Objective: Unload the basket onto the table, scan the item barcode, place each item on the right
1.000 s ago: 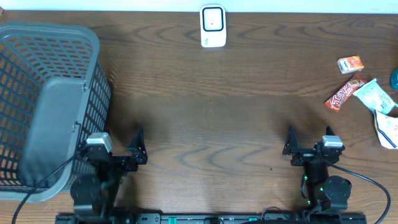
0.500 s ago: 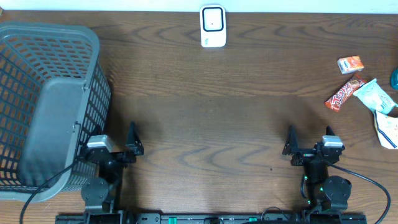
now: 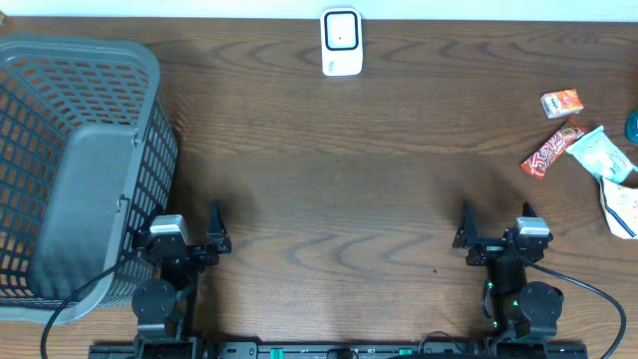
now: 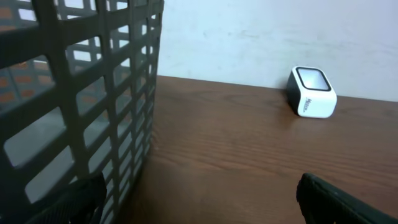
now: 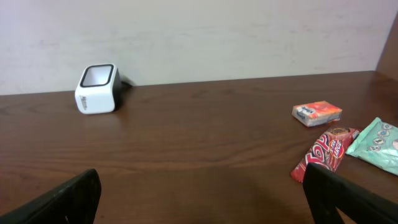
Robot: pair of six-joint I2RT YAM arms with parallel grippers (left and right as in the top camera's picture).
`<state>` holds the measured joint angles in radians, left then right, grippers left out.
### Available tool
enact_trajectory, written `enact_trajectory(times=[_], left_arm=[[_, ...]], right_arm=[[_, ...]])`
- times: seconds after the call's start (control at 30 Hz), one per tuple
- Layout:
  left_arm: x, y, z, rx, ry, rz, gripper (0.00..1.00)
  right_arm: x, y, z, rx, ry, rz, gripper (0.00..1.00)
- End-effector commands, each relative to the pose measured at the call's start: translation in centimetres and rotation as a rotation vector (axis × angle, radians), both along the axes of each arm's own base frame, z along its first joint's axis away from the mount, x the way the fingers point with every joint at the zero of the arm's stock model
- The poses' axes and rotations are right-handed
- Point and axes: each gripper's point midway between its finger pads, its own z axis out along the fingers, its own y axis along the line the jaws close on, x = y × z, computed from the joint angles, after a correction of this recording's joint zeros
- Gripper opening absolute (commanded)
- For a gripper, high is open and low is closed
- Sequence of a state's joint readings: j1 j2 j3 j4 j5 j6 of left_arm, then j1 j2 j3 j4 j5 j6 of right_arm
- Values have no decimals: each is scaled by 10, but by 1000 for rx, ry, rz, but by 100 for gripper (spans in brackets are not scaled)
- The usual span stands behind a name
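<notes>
The white barcode scanner stands at the table's far edge, also seen in the left wrist view and the right wrist view. At far right lie the items: a small orange box, a red candy bar and a mint-green packet. My left gripper is open and empty at the near edge, beside the basket. My right gripper is open and empty, near the front edge, well short of the items.
A tall grey mesh basket fills the left side, its wall close against my left gripper. A white wrapper and a teal thing lie at the right edge.
My left arm has swung from pointing slightly right to pointing straight ahead. The right arm and the items have not moved.
</notes>
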<state>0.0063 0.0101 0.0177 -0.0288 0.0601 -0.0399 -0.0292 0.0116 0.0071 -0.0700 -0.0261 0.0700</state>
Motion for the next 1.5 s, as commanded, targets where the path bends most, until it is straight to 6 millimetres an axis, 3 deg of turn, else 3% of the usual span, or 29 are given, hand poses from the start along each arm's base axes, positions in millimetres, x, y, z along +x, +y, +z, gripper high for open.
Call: enact_trajectory(times=[0.0, 0.3, 1.47], left_arm=[[-1, -9, -15, 19, 46, -44, 98], [-1, -1, -15, 25, 47, -1, 98], [-1, -1, -15, 25, 49, -1, 98]], right_arm=[[0, 1, 0, -12, 0, 4, 99], [0, 1, 0, -12, 0, 4, 99], [0, 1, 0, -12, 0, 4, 99]])
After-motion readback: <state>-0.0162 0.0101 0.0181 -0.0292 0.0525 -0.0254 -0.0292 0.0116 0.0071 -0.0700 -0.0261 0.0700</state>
